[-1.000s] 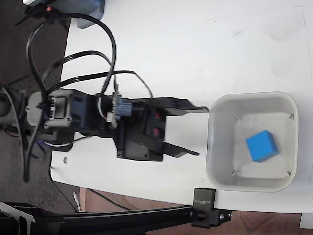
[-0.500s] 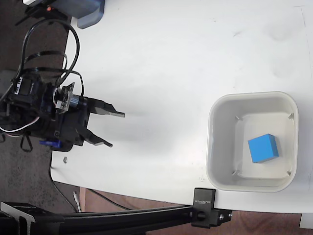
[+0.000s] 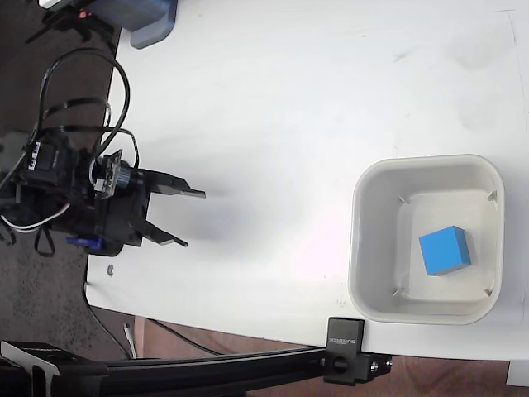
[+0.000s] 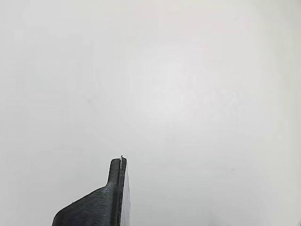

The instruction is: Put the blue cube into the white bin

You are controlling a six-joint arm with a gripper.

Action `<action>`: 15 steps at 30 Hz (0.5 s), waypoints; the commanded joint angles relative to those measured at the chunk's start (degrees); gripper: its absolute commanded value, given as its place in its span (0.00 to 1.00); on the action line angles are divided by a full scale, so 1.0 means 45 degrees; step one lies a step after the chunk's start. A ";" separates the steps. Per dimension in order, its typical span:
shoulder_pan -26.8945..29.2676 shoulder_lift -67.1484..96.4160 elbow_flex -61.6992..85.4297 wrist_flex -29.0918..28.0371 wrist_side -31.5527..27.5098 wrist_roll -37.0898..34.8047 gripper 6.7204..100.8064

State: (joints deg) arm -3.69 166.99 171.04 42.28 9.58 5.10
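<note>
White table mostly bare; blue cube lies flat inside white bin, gripper spread and empty near the table's left edge, so best just park clear, no reach toward bin

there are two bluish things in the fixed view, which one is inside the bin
The blue cube: small, bright blue, lying on the floor of the white bin. The grey-blue object sits at the table's top-left edge.

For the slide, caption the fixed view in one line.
Small bright blue cube resting inside the square off-white plastic bin; open black two-finger gripper empty, far left of it over the white table.
</note>
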 commanded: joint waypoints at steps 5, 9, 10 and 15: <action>0.0156 0.1758 0.0078 0.0508 -0.0410 0.0000 0.99; 0.0156 0.1758 0.0078 0.0527 -0.0410 0.0020 0.99; 0.0156 0.1758 0.0078 0.0527 -0.0469 0.0000 0.99; 0.0156 0.1758 0.0078 0.0527 -0.0762 -0.0176 0.99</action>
State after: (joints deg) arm -3.25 173.50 172.62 44.91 6.77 4.39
